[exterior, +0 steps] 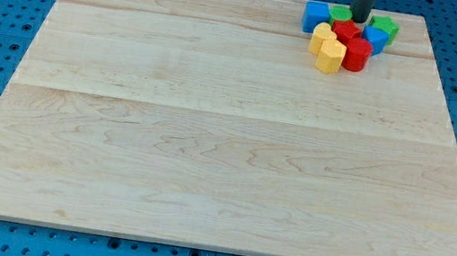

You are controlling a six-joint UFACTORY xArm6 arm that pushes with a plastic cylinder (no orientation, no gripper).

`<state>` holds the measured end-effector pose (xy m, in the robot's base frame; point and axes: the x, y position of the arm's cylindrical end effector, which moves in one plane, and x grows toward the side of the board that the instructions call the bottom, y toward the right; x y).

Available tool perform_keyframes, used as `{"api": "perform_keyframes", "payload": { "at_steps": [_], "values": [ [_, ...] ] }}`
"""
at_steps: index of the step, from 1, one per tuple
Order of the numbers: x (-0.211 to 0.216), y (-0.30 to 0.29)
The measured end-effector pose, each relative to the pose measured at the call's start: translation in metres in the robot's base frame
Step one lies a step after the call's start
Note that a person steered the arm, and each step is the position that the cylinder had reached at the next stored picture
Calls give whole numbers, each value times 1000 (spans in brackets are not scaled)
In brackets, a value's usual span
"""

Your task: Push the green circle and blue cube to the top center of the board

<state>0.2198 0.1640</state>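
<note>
Looking down at a pale wooden tabletop point(226, 146) set on a blue pegboard surface, we see all the blocks bunched in one tight cluster near the view's top, right of centre. Our arm has no jaws at all, so there is nothing to be spread or pressed together; it ends in a dark rod, and my tip point(359, 19) comes down into the top of the cluster, its very end partly hidden among the blocks.

The blue cube point(317, 17) sits at the cluster's left edge, just left of my tip. A green block point(340, 14), most likely the green circle though its shape is hard to make out, is wedged between the blue cube and the rod, touching both as far as we can tell. A second green block point(383, 29) lies on the right side, with another blue block point(374, 37) just below it. Two red blocks point(346, 30) point(357, 54) fill the middle, and two yellow blocks point(323, 39) point(331, 56) sit at the lower left.

We judge these blocks to be small, light and rigid, sliding readily on smooth wood. Nothing can be gripped; we can only push on a side face. For the blue cube, a flat face pushed squarely should travel straight. A round block would tend to roll off the rod, so the push should aim through its middle. Both need moving toward the view's left, along the top edge, and the crowding neighbours may get dragged along.
</note>
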Motion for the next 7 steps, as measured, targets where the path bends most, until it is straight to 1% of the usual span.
{"api": "perform_keyframes", "payload": {
  "at_steps": [1, 3, 4, 5, 6, 7],
  "values": [
    [4, -25],
    [-5, -73],
    [7, -51],
    [25, -54],
    [29, -86],
    [27, -103]
  ]
}}
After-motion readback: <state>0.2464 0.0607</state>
